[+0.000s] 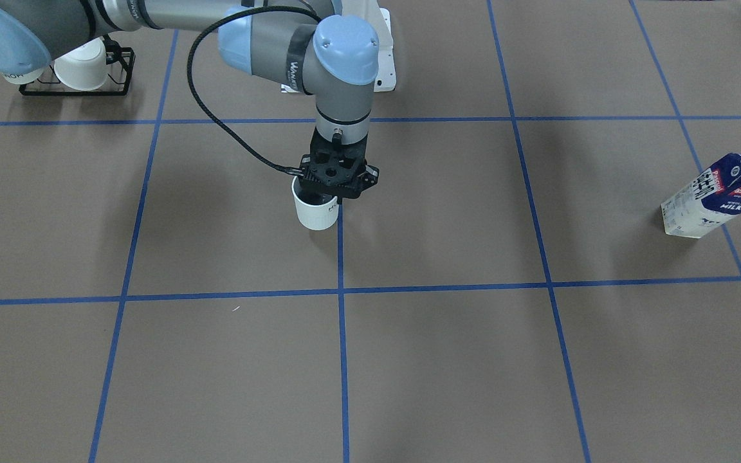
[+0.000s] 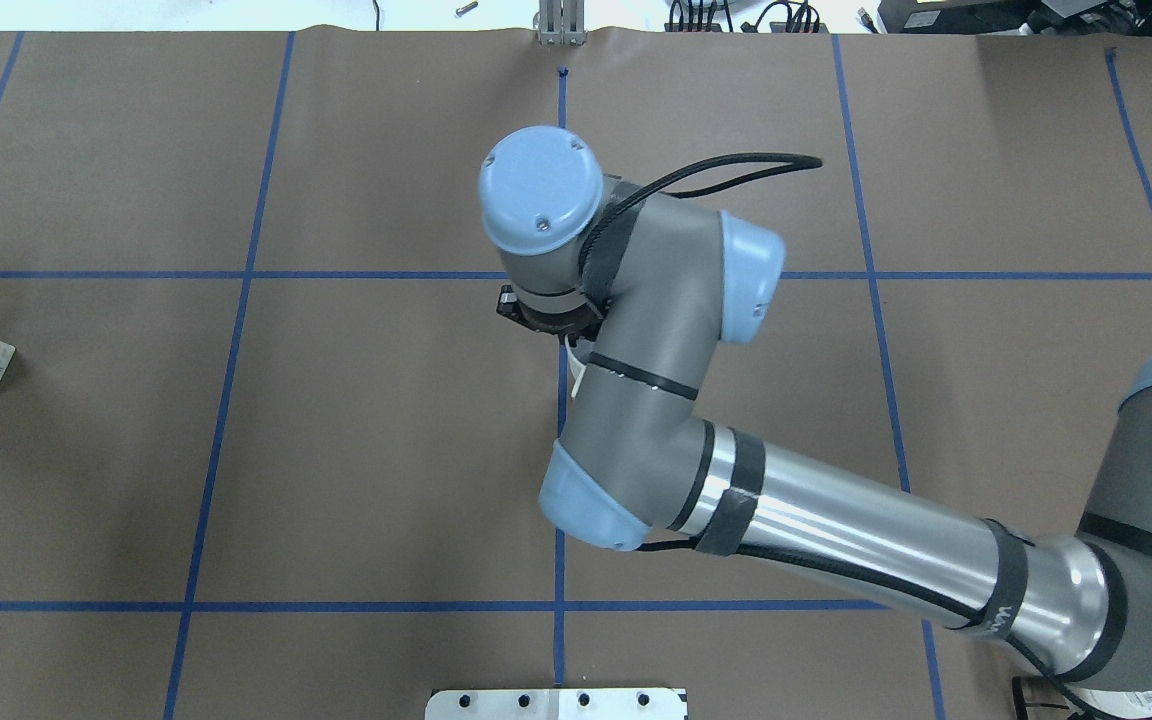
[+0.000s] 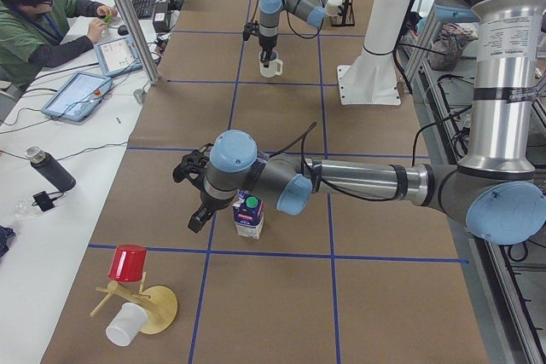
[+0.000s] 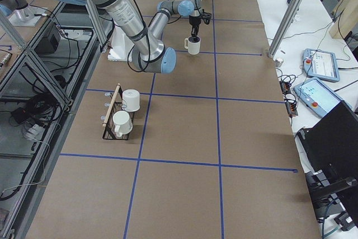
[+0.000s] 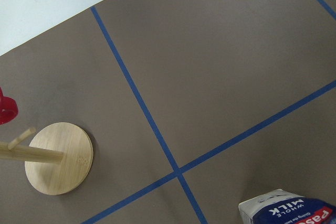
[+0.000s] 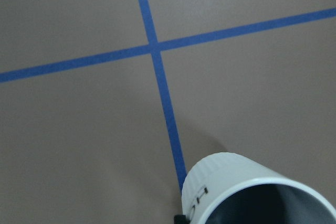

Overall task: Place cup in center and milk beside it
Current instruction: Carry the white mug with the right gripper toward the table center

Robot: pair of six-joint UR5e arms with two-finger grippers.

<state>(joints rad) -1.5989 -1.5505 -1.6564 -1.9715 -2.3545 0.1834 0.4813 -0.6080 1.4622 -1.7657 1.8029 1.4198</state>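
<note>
The cup [image 1: 316, 213] is a small white mug with a dark inside and dark lettering. It is held above the middle tape line [image 1: 341, 257] of the brown gridded surface. My right gripper [image 1: 335, 193] reaches down from above and is shut on the cup's rim; the cup fills the bottom of the right wrist view [image 6: 252, 192]. In the overhead view my right arm hides the cup. The milk [image 1: 721, 196], a navy and white carton with a green cap, stands far off at the table's left end. My left gripper [image 3: 200, 213] hovers beside the milk [image 3: 248, 217]; it is open.
A black wire rack [image 4: 117, 117] with two white mugs stands near the right arm's base. A wooden stand [image 3: 145, 304] with a red cup [image 3: 128, 262] and a white cup [image 3: 126, 326] stands near the milk. A person sits at the desk [image 3: 34, 19] beside the table.
</note>
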